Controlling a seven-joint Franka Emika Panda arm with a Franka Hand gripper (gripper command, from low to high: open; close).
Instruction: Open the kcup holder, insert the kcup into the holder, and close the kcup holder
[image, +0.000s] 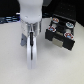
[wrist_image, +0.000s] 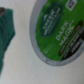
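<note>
Gripper (image: 31, 39) sits low over the white tabletop (image: 12, 65), on the exterior view's left, well apart from the kcup holder (image: 61, 34). Can't tell whether it is open or gripping anything: the exterior view is too blurred at the fingertips and the wrist view shows no fingers at all.

Kcup (wrist_image: 60, 32): the wrist view is filled by its round green lid with white lettering, very close to the camera, tilted, a pale rim around it. So my read is it's right under or between the fingers, but contact isn't visible. In the exterior view I can't pick it out separately; a long white shape below the gripper hides that spot.

Kcup holder is on the exterior view's right, black box, round pod tops showing on its upper face. Whether the drawer is open or shut is not readable at this resolution. A dark green object (wrist_image: 6, 35) sits at the edge of the wrist view; unclear what it is.

Risks from here:
- Off-centre grip on the rim, so the cup tips or pops out on closing.
- Cup carried tilted, so it jams at the slot edge on insertion.
- If the drawer is still shut, the cup has nowhere to go, and opening it with a loaded gripper risks a drop.
- A hard push could slide the box itself.
</note>
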